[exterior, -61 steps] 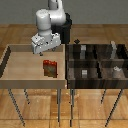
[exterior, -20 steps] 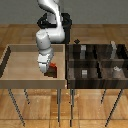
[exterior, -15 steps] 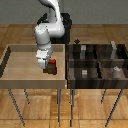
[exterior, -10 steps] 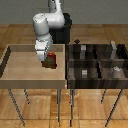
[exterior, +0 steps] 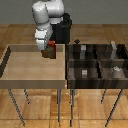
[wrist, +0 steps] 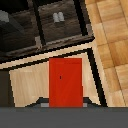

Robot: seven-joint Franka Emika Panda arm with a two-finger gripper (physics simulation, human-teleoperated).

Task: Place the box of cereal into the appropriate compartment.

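Red-orange item: box of cereal (exterior: 50, 49), hanging above the light wooden tray (exterior: 30, 67), near its edge beside the dark compartment bin (exterior: 95, 75).
Gripper (exterior: 48, 48): fingers clamping the box of cereal.
Arm: rising over the tray.

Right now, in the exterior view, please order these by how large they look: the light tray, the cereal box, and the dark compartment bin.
1. and 2. Light tray and dark bin: similar, no clear ranking.
3. Cereal box: by far the smallest, partly hidden by the claw.
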